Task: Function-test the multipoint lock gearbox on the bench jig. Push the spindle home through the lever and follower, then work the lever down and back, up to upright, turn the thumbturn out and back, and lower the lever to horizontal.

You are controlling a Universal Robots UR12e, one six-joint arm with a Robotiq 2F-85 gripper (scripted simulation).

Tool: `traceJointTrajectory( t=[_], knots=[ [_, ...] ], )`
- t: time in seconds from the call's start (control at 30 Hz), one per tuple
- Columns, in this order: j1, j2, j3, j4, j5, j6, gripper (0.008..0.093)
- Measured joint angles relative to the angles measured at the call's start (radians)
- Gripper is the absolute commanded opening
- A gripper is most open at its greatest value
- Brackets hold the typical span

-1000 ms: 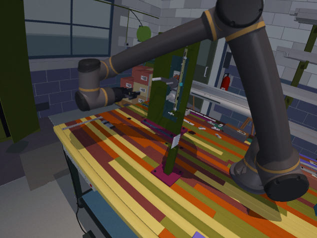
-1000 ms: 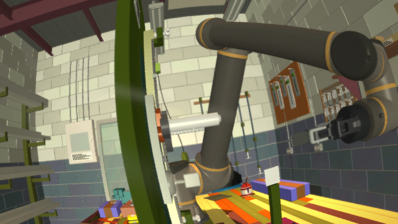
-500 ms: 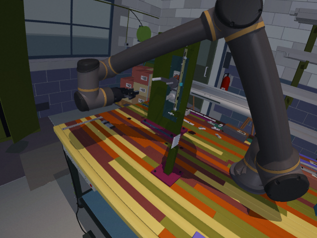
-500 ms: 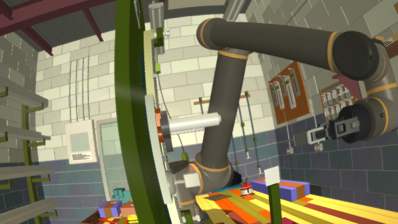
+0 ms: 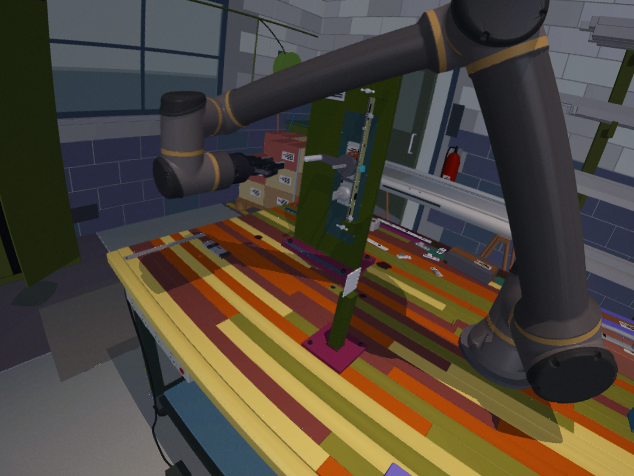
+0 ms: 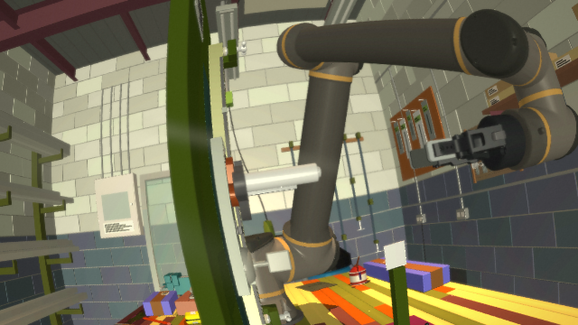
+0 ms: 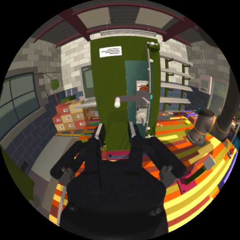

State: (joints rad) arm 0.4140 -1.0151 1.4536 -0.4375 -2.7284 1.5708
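The grey lever [image 5: 322, 160] [image 6: 280, 178] [image 7: 127, 99] stands out horizontally from the gearbox on the upright green jig panel [image 5: 348, 169] [image 7: 121, 89], with the round thumbturn [image 5: 342, 193] [image 7: 141, 116] just below it. My gripper [image 5: 274, 165] [image 6: 426, 152] [image 7: 115, 132] hovers in the air in front of the panel, well short of the lever's free end and facing it. It is partly closed and holds nothing. The spindle is hidden behind the lever's hub.
Behind the jig stand stacked cardboard boxes [image 5: 279, 171] and a brick wall with a window. A short green post with a white tag [image 5: 344, 312] rises from the striped bench in front of the panel. The arm's base [image 5: 537, 348] sits on the right.
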Motion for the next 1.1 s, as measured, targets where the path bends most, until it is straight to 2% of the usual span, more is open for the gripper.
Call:
traceJointTrajectory(
  t=[0.33,0.47,1.1],
  knots=[
    [-0.105,-0.074,0.116,-0.042,-0.104,0.0,0.048],
    [-0.138,-0.094,0.146,-0.053,-0.136,0.0,0.048],
    [-0.171,-0.112,0.174,-0.063,-0.17,0.0,0.048]
  ],
)
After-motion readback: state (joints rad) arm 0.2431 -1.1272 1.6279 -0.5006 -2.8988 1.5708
